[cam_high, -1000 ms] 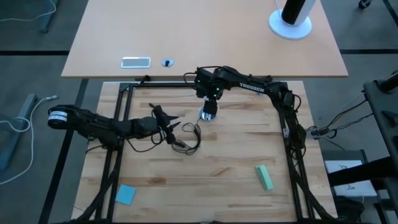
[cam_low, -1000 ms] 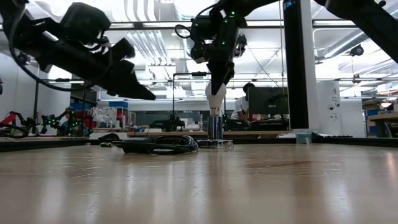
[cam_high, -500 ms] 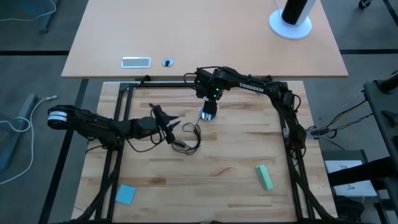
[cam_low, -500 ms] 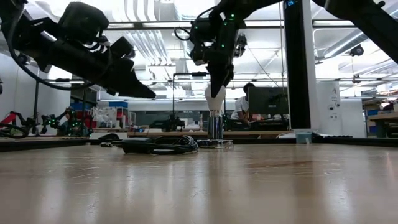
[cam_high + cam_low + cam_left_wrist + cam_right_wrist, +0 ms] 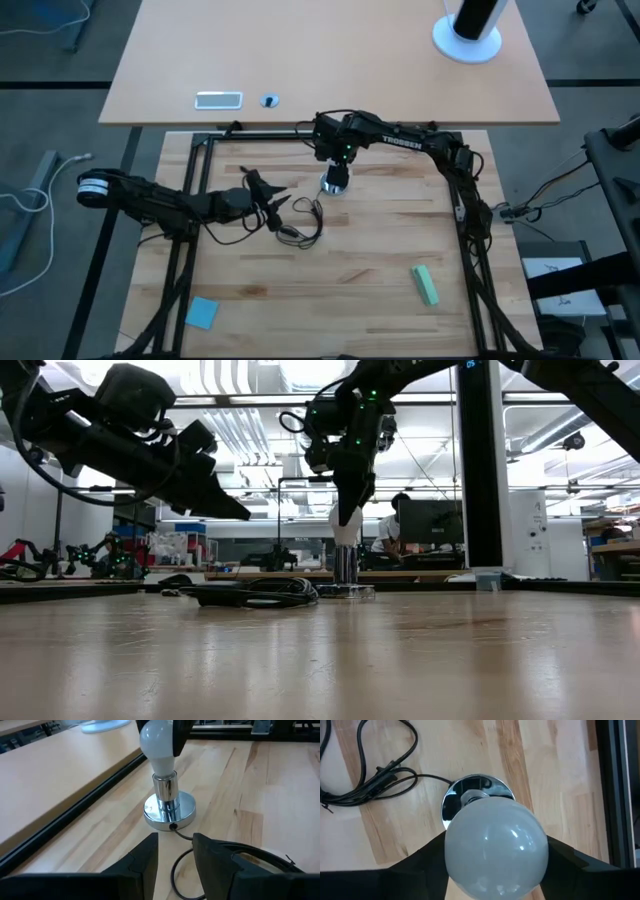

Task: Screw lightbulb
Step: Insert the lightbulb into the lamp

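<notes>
The frosted-white lightbulb (image 5: 495, 845) stands upright on the round silver socket (image 5: 169, 812), its greyish base in the socket's neck (image 5: 165, 780). My right gripper (image 5: 495, 857) reaches down from above and is opening around the bulb (image 5: 345, 525). The socket's base (image 5: 334, 186) rests on the wooden table, and its black cord (image 5: 300, 225) lies coiled to the left. Left of the socket, my left gripper (image 5: 175, 852) hovers above the cord (image 5: 240, 862), open, pointing at the socket with nothing between its fingers. My right gripper has the bulb's round glass head (image 5: 452, 855) between its two fingers, one on each side. The fingers come from above, pointing steeply down. The bulb stands upright with its screw base in the socket's neck.
A green block (image 5: 425, 285) and a blue pad (image 5: 201, 312) lie near the table's front. Black frame rails (image 5: 190, 190) border the table. A second tabletop behind carries a white round stand (image 5: 467, 35), a small white device (image 5: 218, 99) and a small round cap (image 5: 269, 100).
My right gripper has sunk a little with the lightbulb, so the bulb's base sits lower on the socket than before. The bulb stays upright.
</notes>
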Robot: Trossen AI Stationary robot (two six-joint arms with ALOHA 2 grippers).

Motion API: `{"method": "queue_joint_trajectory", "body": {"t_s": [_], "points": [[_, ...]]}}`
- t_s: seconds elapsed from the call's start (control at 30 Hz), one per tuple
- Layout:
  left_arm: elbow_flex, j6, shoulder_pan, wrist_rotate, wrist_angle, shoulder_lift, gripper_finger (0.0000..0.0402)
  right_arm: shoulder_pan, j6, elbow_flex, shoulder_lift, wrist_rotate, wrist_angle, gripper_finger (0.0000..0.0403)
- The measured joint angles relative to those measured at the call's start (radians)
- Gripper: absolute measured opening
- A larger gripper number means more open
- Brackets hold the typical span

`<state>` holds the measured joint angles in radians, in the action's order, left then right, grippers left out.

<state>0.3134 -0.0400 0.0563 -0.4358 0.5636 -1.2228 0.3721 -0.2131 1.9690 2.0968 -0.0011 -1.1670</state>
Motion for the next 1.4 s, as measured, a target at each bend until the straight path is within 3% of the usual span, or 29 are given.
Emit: {"method": "queue_joint_trajectory", "body": {"t_s": [0.77, 1.1, 1.4], "points": [[0.000, 0.000, 0.000, 0.000, -0.002, 0.000, 0.0101, -0.001, -0.009, 0.000, 0.000, 0.000, -0.002, 0.0309], [0.000, -0.001, 0.000, 0.000, -0.002, 0.000, 0.0112, -0.001, -0.008, 0.001, -0.003, 0.001, -0.003, 0.0307], [0.000, -0.001, 0.000, 0.001, -0.002, 0.000, 0.0093, -0.001, -0.005, 0.001, -0.020, 0.003, -0.007, 0.0322]]}}
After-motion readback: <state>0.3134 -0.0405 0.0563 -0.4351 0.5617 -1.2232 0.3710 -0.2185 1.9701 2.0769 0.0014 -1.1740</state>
